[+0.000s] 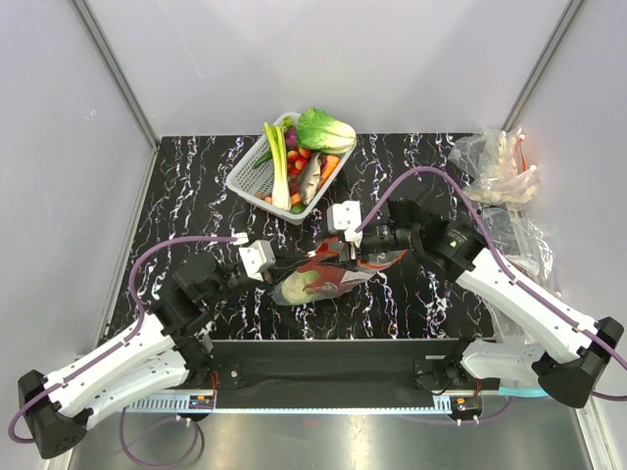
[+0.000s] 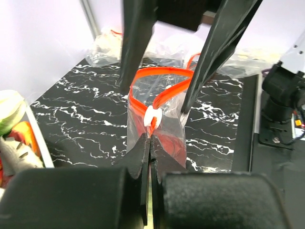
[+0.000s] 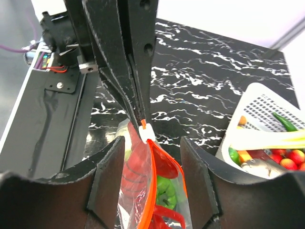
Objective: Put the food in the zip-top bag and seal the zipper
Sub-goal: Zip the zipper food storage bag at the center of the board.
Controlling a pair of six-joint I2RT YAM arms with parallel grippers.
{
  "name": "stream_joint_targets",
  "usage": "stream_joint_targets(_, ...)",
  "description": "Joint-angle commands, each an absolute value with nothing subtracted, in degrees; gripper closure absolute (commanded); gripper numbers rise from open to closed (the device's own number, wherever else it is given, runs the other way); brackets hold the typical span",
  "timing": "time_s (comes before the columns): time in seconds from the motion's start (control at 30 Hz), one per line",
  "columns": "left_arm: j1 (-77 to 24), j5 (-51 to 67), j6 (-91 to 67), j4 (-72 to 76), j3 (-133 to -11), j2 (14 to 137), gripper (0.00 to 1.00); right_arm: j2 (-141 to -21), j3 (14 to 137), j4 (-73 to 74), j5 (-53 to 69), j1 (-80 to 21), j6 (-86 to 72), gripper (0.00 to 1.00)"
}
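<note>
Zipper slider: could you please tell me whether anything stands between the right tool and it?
Nothing visible does. The right tool is open and straddles the mouth of the zip-top bag, with the white slider just ahead on the zipper. The left tool pinches the zipper end beyond it.

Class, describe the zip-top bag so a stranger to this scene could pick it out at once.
On the black marbled table, look at the middle, nearer than the white basket. The zip-top bag is there, clear plastic with red and green food inside. Like the bags in the crumpled plastic heap in the far right corner, it has a red-orange zipper.
</note>
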State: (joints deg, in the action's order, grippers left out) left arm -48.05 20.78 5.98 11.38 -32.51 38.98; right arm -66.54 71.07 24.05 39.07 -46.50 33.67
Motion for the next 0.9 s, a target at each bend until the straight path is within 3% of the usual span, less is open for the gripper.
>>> stream_joint_targets(0.0, -47.9, 23.7, 6.7, 14.6, -36.6, 38.0, 1.0, -67.1, 73.9, 24.2, 42.4, -47.0, 36.2, 0.43)
stream_joint_targets(0.13, -48.0, 23.9, 6.9, 14.1, -36.7, 37.9, 1.0, -68.2, 74.4, 24.7, 43.5, -47.0, 36.6, 0.44)
stream_joint_targets(0.5, -47.9, 23.5, 6.9, 13.4, -36.7, 37.6, 1.0, -69.2, 74.6, 24.6, 45.3, -47.1, 35.6, 0.68)
stream_joint_targets(0.6, -47.9, 23.6, 6.8, 13.4, -36.7, 37.6, 1.0, -69.5, 75.0, 24.8, 45.5, -47.2, 35.3, 0.84)
stream_joint_targets(0.63, -47.9, 23.5, 6.9, 13.3, -36.8, 37.6, 1.0, -69.6, 75.0, 24.6, 45.4, -47.2, 35.2, 0.94)
stream_joint_targets(0.7, -48.0, 23.4, 6.8, 13.0, -36.8, 37.5, 1.0, -69.7, 75.1, 24.6, 45.4, -47.2, 34.8, 1.0)
stream_joint_targets(0.77, -48.0, 23.3, 6.8, 12.9, -36.7, 37.3, 0.82, -69.9, 75.5, 24.9, 44.9, -47.3, 34.2, 1.0)
stream_joint_targets(0.87, -47.9, 23.4, 7.0, 13.6, -36.0, 36.4, 0.74, -70.0, 75.9, 25.0, 45.2, -47.2, 34.1, 1.0)
